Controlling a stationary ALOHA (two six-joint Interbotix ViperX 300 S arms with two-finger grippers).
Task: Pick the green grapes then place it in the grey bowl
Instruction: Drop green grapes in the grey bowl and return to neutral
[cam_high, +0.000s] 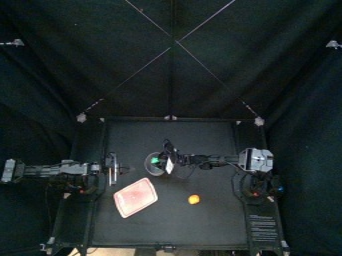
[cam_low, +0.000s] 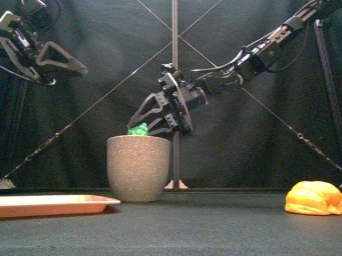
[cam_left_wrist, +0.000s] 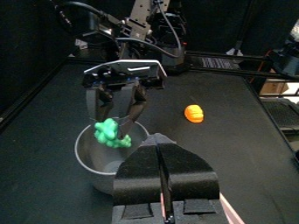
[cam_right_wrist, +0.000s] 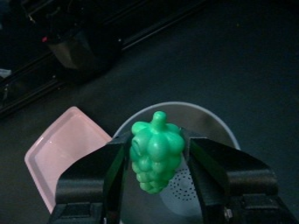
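Observation:
The green grapes (cam_low: 138, 130) hang at the mouth of the tall grey speckled cup (cam_low: 139, 168), pinched between the jaws of my right gripper (cam_low: 155, 124), which is shut on them. In the right wrist view the grapes (cam_right_wrist: 156, 156) sit stem-up over the cup's opening (cam_right_wrist: 198, 188). The left wrist view shows the grapes (cam_left_wrist: 111, 132) level with the cup's rim (cam_left_wrist: 84, 156), their lower part inside it. The right arm reaches in to the table's middle (cam_high: 164, 160). My left gripper (cam_left_wrist: 163, 150) rests at the left, shut and holding nothing.
A flat pink tray (cam_high: 136, 197) lies in front of the cup, toward the left. An orange toy (cam_high: 194, 200) sits on the table to the tray's right, also near the front (cam_low: 311, 197).

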